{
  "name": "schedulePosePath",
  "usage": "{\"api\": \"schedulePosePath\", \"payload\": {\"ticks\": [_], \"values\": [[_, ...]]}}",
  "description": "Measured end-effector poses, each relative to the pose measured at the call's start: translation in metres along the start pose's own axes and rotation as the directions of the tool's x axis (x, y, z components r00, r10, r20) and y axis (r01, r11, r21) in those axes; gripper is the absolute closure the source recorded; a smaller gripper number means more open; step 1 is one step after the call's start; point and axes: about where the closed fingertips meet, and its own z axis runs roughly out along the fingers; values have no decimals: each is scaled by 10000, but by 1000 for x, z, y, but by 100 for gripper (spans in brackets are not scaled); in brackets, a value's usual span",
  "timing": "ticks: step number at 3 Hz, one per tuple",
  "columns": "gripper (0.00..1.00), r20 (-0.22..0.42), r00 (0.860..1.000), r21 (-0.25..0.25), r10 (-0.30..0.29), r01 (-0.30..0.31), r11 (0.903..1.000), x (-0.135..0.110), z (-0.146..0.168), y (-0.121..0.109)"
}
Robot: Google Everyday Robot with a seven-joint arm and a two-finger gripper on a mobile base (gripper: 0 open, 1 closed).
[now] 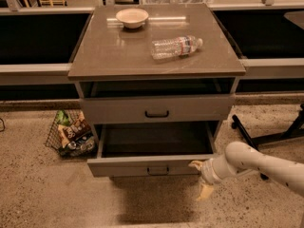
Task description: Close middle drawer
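The middle drawer [142,165] is pulled out of the grey cabinet [156,65]. It is a wide shallow tray, empty inside, with a low front panel and a small black handle [157,170]. My gripper [200,178] is at the right end of that front panel, on the end of the white arm [256,163] that comes in from the right. One fingertip [195,164] touches the panel's right corner, and the other finger [205,192] hangs below it, so the fingers are spread and hold nothing. The lowest drawer is hidden under the open one.
The taller top drawer [156,109] sits above the open one. A bowl [132,17] and a lying water bottle [176,46] are on the cabinet top. A wire basket of snacks [71,134] stands on the floor at the left. A black stand base [270,137] is at the right.
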Motion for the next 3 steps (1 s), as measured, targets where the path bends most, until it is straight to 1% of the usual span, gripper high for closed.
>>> {"api": "schedulePosePath", "payload": {"ticks": [1, 2, 3], "values": [[41, 59, 9983, 682, -585, 580, 9960, -3, -12, -38], [65, -224, 9978, 1360, -630, 654, 9885, 0, -21, -69], [63, -352, 9987, 1614, -365, 417, 9860, 8, -21, -88]]}}
